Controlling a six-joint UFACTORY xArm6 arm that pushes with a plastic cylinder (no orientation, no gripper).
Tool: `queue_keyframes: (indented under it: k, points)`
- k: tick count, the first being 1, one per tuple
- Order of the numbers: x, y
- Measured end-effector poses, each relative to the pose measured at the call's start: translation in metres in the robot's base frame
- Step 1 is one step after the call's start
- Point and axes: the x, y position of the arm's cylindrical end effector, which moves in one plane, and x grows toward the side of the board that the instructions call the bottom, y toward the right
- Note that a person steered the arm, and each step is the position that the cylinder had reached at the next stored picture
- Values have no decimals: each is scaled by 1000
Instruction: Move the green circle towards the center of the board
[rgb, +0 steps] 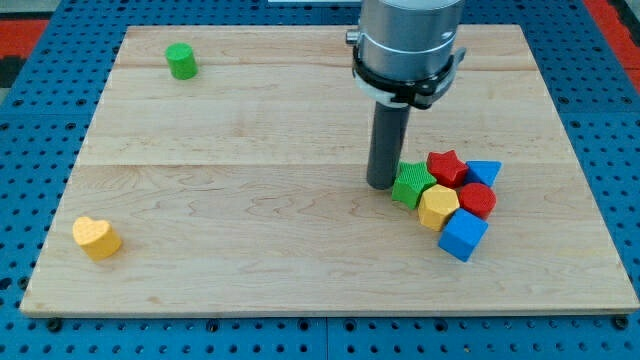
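Note:
The green circle (181, 61) is a short green cylinder standing near the top left corner of the wooden board (240, 220). My tip (381, 184) rests on the board right of its middle, far to the right of and below the green circle. The tip touches or nearly touches the left side of a green star-like block (411, 184) at the edge of a cluster of blocks.
The cluster right of the tip holds a red star (446, 165), a blue triangle (483, 172), a yellow hexagon (438, 207), a red round block (477, 200) and a blue cube (462, 235). A yellow heart (96, 237) lies at the lower left.

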Motion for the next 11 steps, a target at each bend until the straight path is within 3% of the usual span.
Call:
queue_keyframes:
  k: [1,2,3,4,5,6,7,8,9,10,11]
  points:
    - [-46,-42]
    - [-133,-49]
    - [-213,-94]
    - [-252,-171]
    - [-256,-243]
    - [-222,-247]
    - [-181,-187]
    - [-166,-180]
    - [-194,-207]
    - [-194,-253]
    - [-157,-192]
